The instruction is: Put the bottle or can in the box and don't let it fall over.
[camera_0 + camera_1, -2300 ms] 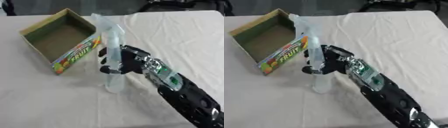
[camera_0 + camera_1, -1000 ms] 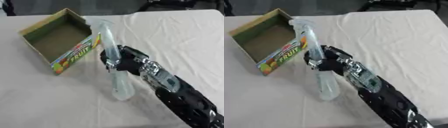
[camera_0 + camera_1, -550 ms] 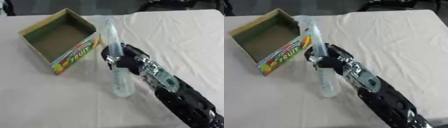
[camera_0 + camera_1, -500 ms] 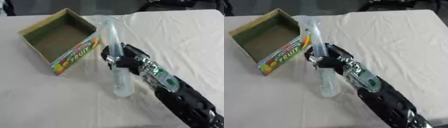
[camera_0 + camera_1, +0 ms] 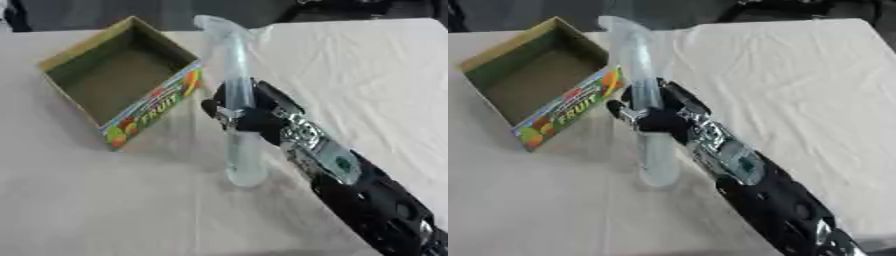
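Note:
A tall clear plastic bottle (image 5: 238, 75) is held about upright, its top leaning slightly left and its base (image 5: 247, 175) low over the cloth. My right hand (image 5: 249, 112) is shut on its middle, the arm coming in from the lower right. The open cardboard box (image 5: 118, 82), with a colourful fruit label on its front wall, sits to the left of the bottle; its inside shows nothing in it. The bottle stands just outside the box's right corner. My left hand shows in neither view.
A white cloth (image 5: 367, 70) with folds covers the table. Dark shapes line the far edge behind the box.
The bottle is nearly upright, and my right hand has closed on it. The box has not moved.

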Action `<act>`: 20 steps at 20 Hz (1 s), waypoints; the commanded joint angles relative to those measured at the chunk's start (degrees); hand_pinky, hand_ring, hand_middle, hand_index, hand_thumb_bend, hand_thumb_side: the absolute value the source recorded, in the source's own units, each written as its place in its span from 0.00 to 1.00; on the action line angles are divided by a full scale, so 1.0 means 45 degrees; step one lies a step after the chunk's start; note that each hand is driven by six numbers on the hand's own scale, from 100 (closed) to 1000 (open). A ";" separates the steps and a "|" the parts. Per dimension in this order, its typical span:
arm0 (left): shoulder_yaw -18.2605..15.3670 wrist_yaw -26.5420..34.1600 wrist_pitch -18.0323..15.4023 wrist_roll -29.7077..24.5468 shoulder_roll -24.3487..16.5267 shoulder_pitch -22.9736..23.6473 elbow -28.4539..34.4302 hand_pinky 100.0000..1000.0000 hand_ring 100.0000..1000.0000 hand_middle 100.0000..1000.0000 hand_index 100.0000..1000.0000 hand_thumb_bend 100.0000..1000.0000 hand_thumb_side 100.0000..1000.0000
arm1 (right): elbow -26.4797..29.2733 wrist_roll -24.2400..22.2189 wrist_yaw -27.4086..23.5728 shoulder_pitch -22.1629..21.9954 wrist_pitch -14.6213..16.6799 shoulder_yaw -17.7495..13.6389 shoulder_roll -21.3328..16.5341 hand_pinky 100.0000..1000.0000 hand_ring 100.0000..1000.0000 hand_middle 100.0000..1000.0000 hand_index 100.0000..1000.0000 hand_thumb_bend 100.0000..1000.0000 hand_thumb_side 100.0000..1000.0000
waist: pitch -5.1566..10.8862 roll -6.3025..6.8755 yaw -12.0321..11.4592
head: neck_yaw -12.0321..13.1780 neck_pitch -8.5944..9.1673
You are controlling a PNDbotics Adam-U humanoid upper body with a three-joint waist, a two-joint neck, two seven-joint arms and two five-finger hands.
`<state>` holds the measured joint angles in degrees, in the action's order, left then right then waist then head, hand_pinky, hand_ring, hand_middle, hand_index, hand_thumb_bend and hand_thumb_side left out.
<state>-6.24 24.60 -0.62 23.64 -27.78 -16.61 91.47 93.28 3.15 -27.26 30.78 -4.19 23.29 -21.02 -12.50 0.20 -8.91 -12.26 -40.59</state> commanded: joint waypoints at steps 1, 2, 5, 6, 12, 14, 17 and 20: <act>-0.0172 -0.0024 0.0030 0.0004 -0.0325 -0.0168 0.0136 0.76 0.74 0.67 0.70 0.59 0.71 | 0.0497 0.0001 0.0305 0.0333 0.0169 -0.0249 -0.0282 0.00 0.03 0.08 0.14 0.24 0.00 | 0.0190 0.0048 0.0005 | 0.0047 0.0161; -0.0173 -0.0022 0.0037 0.0000 -0.0330 -0.0169 0.0136 0.76 0.74 0.66 0.70 0.59 0.71 | 0.0548 0.0005 0.0375 0.0356 0.0191 -0.0274 -0.0297 0.00 0.02 0.07 0.13 0.24 0.00 | 0.0194 0.0046 0.0005 | 0.0053 0.0161; -0.0182 -0.0023 0.0052 0.0000 -0.0342 -0.0177 0.0136 0.76 0.74 0.66 0.69 0.59 0.71 | 0.0714 -0.0028 0.0608 0.0471 0.0272 -0.0368 -0.0342 0.00 0.02 0.07 0.13 0.24 0.00 | 0.0207 0.0040 0.0008 | 0.0068 0.0152; -0.0187 -0.0030 0.0052 0.0010 -0.0346 -0.0181 0.0137 0.76 0.74 0.66 0.69 0.59 0.71 | 0.0760 -0.0026 0.0658 0.0517 0.0299 -0.0407 -0.0349 0.00 0.02 0.07 0.13 0.24 0.00 | 0.0211 0.0039 0.0010 | 0.0079 0.0149; -0.0199 -0.0087 0.0049 0.0090 -0.0389 -0.0177 0.0157 0.76 0.74 0.66 0.69 0.59 0.71 | 0.0992 0.0189 0.1047 0.1238 0.0404 -0.0734 -0.0355 0.00 0.02 0.07 0.14 0.23 0.00 | 0.0252 0.0045 0.0046 | 0.0084 0.0160; -0.0176 -0.0101 0.0047 0.0083 -0.0402 -0.0177 0.0180 0.76 0.74 0.66 0.69 0.59 0.71 | 0.0909 0.0316 0.1529 0.1973 0.0423 -0.0890 -0.0258 0.00 0.03 0.08 0.14 0.23 0.00 | 0.0271 0.0056 0.0053 | 0.0036 0.0171; -0.0156 -0.0112 0.0063 0.0061 -0.0390 -0.0195 0.0197 0.76 0.74 0.66 0.69 0.59 0.71 | 0.0392 0.0412 0.2229 0.3320 0.0400 -0.1036 0.0040 0.00 0.04 0.09 0.15 0.23 0.00 | 0.0256 0.0088 0.0040 | -0.0048 0.0253; -0.0130 -0.0120 0.0079 0.0035 -0.0383 -0.0233 0.0208 0.76 0.74 0.66 0.69 0.59 0.71 | -0.0374 0.0569 0.2793 0.4587 0.0423 -0.1211 0.0480 0.00 0.05 0.09 0.16 0.22 0.00 | 0.0209 0.0107 -0.0004 | -0.0173 0.0285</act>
<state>-6.41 24.39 -0.36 23.83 -27.78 -16.79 91.48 92.18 5.26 -15.92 49.82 -2.38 18.84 -19.24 -12.48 0.38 -8.86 -12.71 -40.07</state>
